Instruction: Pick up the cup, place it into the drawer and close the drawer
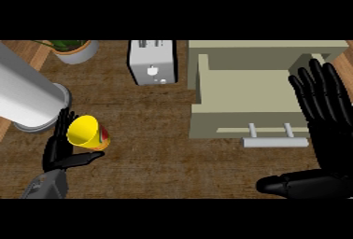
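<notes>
A yellow cup (88, 133) with a red and green side stands upright at the lower left, its mouth facing up. My left hand (60, 149) is open beside it, fingers at its left and thumb on its near side. The beige drawer (207, 121) stands pulled open at the right, its inside bare, with a grey handle (274, 142) on its front. My right hand (324, 116) is open, fingers straight up over the drawer's right side, thumb pointing left at the bottom.
A white toaster (153, 61) stands at the back centre. A large grey cylinder (27, 95) stands at the left, just above the cup. A potted plant (74, 49) sits at the back left corner.
</notes>
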`<state>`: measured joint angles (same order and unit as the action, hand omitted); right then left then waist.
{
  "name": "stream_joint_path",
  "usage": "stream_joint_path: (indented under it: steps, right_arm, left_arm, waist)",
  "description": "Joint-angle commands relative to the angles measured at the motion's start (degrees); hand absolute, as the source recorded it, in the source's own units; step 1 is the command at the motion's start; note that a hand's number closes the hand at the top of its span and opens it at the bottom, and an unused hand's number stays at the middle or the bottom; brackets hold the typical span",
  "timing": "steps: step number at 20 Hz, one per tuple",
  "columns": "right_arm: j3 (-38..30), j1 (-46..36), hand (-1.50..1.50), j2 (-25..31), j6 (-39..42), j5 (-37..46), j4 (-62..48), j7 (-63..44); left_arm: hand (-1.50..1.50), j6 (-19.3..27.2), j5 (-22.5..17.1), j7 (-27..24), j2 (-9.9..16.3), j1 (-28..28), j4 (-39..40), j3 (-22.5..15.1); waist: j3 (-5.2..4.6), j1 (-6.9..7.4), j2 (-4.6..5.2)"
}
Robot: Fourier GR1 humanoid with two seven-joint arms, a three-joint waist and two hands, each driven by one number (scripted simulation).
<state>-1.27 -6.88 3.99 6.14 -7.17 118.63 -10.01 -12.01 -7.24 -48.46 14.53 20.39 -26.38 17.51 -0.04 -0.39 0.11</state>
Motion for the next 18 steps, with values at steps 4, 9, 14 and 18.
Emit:
stream_joint_path:
  steps: [4, 9, 14, 18]
  right_arm:
    - [-1.37, 3.73, -1.5, 1.04, 2.71, -2.2, 1.72, 1.28]
    - [1.79, 2.65, -1.5, -1.75, 0.76, 2.23, -2.38, 4.91]
    - [2.07, 2.69, -1.5, -1.51, -0.78, 1.31, 3.9, -0.6]
    - [-0.78, 5.01, -1.5, 0.22, 3.19, -2.14, 0.92, 3.41]
  left_arm:
    - [-1.5, -3.18, -0.74, -3.95, 1.24, 3.38, 6.35, 0.42]
    - [-1.5, -3.84, -1.85, -3.59, 1.29, 8.5, 12.79, 2.1]
    - [-1.5, -9.49, -2.86, -4.75, 1.62, 5.08, 11.19, 1.45]
    - [-1.5, -12.89, -3.95, -1.94, 1.27, 8.57, 12.02, 1.88]
  waist:
    - [-0.01, -0.11, 0.0]
    - [-0.07, -0.53, 0.23]
    - [-0.06, -0.38, 0.09]
    - [-0.08, -0.84, 0.23]
